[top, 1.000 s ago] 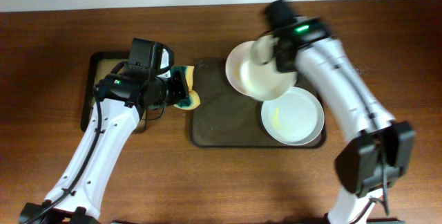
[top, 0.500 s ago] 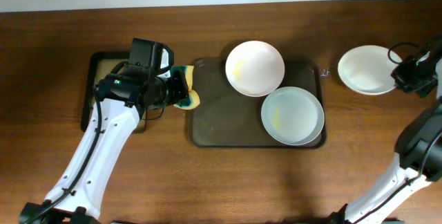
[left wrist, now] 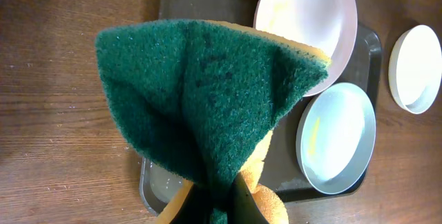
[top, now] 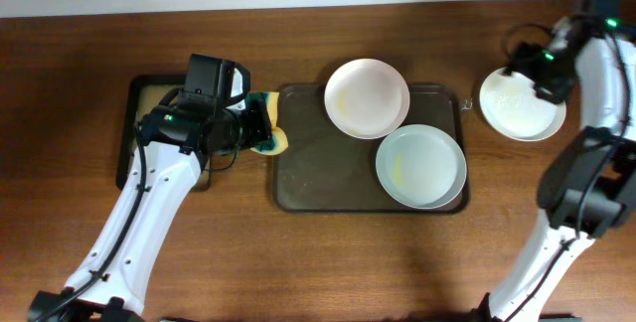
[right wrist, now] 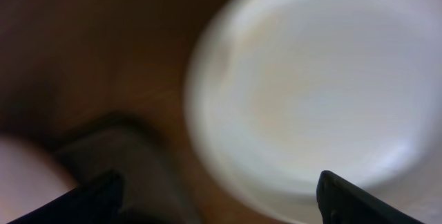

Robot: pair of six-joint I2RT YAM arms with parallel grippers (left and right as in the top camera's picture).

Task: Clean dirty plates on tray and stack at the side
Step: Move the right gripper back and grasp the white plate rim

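Across the brown wooden table, edged by a pale wall, lies one large dark brown rectangular tray. Left of it is one smaller black tray with tan lining, largely covered by the left arm. Three round white shallow plates show. A far one and a near one touch on the big tray, each faintly smeared yellow. The third sits on bare table to the right, blurred in the right wrist view. One green-and-yellow cloth, pinched in the left gripper, hides part of that tray. The right gripper hangs spread wide over the third plate, holding nothing.
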